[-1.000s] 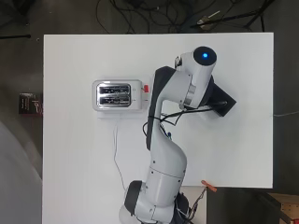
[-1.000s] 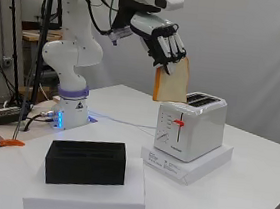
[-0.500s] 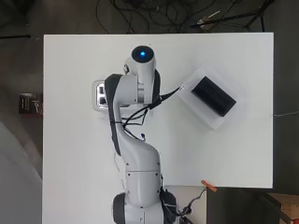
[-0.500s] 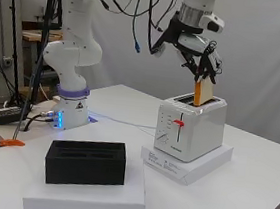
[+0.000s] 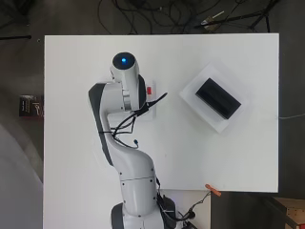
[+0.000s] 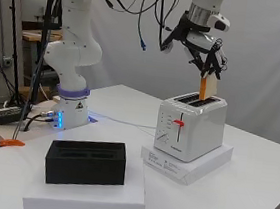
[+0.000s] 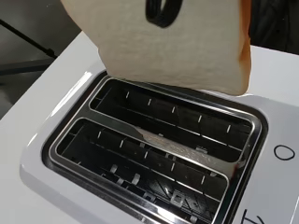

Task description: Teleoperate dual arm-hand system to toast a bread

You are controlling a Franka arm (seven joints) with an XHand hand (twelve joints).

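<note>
In the overhead view the white arm (image 5: pixel 121 119) reaches up from the near edge of the white table (image 5: pixel 248 157) and covers almost all of the toaster (image 5: pixel 151 102). Only its right end shows, with the red lever (image 5: pixel 149 90). The hand and the bread slice are hidden under the arm here. Toward the far right corner of the table a black box (image 5: pixel 217 98) sits on a white slab (image 5: pixel 190 93), well apart from the toaster.

In the side view the hand (image 6: pixel 202 46) hangs above the toaster (image 6: pixel 192 127) with its fingers (image 6: pixel 215 67) pointing down. The fingers are curled and pinch the upper edge of the bread slice (image 6: pixel 206 87). The slice stands upright below the fingers, and its lower edge is at the level of the toaster's top, at the slot nearer the camera. I cannot tell whether it is already inside the slot. The toaster stands on a white base (image 6: pixel 186 164), and the red lever (image 6: pixel 179 122) is high on its front. The black box (image 6: pixel 85 161) sits on its white slab (image 6: pixel 82 199) near the front edge of the table (image 6: pixel 251 196).

In the wrist view the bread slice (image 7: pixel 173 42) fills the upper part, very close, with a brown crust at one side. A black fingertip (image 7: pixel 162 11) presses on its flat face. Under the slice lie the two slots (image 7: pixel 154 154) of the toaster (image 7: pixel 56 116). The slice's lower edge hangs over the rim of one slot and does not touch the wires inside.
</note>
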